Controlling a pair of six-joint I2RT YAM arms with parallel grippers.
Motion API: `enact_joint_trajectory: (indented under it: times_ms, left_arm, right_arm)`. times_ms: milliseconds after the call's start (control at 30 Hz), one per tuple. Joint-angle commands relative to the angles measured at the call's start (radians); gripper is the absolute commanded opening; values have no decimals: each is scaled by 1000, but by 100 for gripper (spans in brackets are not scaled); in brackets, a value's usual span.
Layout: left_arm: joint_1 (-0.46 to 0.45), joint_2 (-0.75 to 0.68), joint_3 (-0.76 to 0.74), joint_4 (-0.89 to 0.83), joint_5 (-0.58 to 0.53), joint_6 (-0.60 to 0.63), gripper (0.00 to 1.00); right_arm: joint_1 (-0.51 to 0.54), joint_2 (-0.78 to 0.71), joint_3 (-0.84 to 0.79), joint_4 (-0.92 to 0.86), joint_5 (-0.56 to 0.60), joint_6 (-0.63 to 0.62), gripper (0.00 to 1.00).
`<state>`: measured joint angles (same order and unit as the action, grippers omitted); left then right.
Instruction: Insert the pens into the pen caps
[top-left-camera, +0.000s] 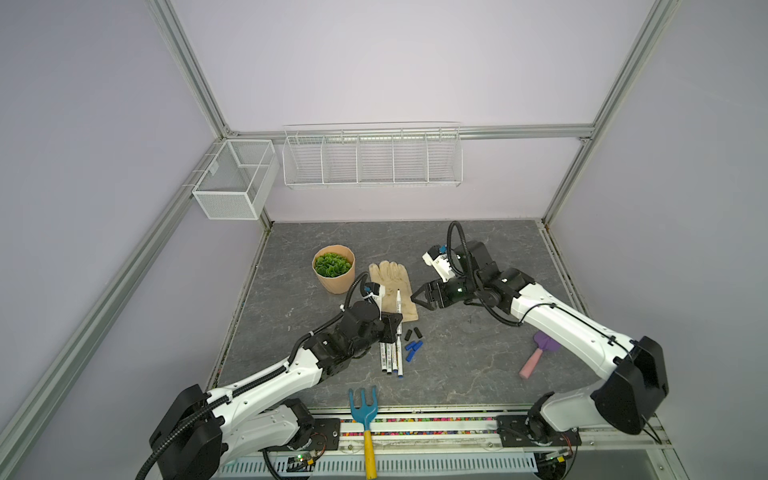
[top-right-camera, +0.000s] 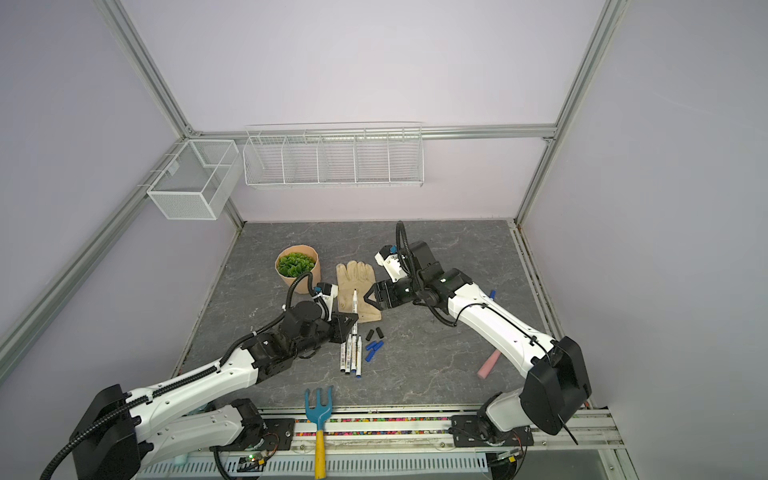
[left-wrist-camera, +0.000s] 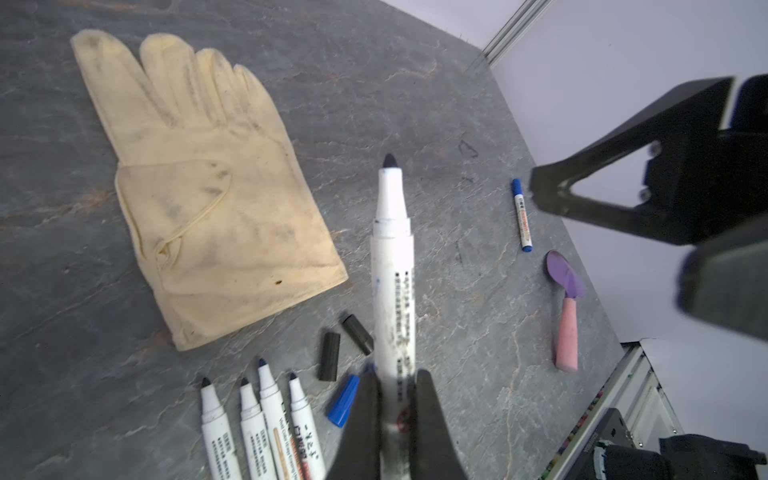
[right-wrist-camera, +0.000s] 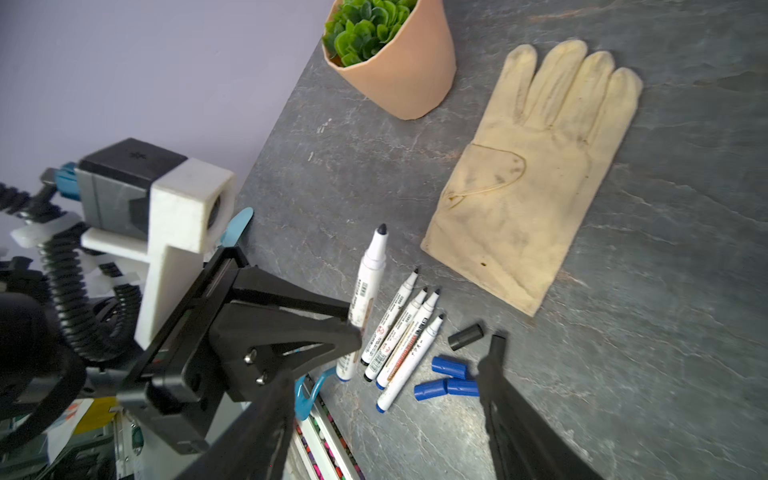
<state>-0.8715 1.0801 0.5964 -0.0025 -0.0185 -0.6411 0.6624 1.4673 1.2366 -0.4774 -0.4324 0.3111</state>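
Observation:
My left gripper (left-wrist-camera: 397, 399) is shut on the lower barrel of a white pen (left-wrist-camera: 392, 257). That pen is uncapped, its black tip pointing out over the glove, as both top views show (top-left-camera: 398, 301). Several more uncapped pens (top-left-camera: 390, 357) lie side by side on the table under this gripper. Just right of them lie two black pen caps (top-left-camera: 412, 333) and several blue pen caps (top-left-camera: 413, 349). My right gripper (top-left-camera: 420, 301) hovers open and empty above the glove's right edge, close to the held pen's tip. One pen with a blue cap on it (left-wrist-camera: 522, 216) lies far right.
A dirty cream glove (top-left-camera: 392, 286) lies behind the pens, with a potted plant (top-left-camera: 333, 270) to its left. A purple trowel with a pink handle (top-left-camera: 536, 357) lies right. A blue fork with a yellow handle (top-left-camera: 365, 415) overhangs the front edge. Wire baskets (top-left-camera: 372, 158) hang on the walls.

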Motion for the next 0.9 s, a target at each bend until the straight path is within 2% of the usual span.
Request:
enact_joint_trajectory:
  times_ms: [0, 500, 833, 867]
  left_arm:
    - [-5, -13, 19, 58, 19, 33, 0]
    - [-26, -20, 13, 90, 14, 27, 0]
    - [-30, -13, 4, 99, 5, 27, 0]
    - [-29, -10, 1, 101, 7, 22, 5]
  right_arm:
    - [22, 40, 34, 11, -54, -33, 70]
    - [49, 155, 98, 40, -84, -3, 42]
    - [47, 139, 72, 67, -99, 13, 8]
    - [43, 131, 66, 79, -104, 17, 7]
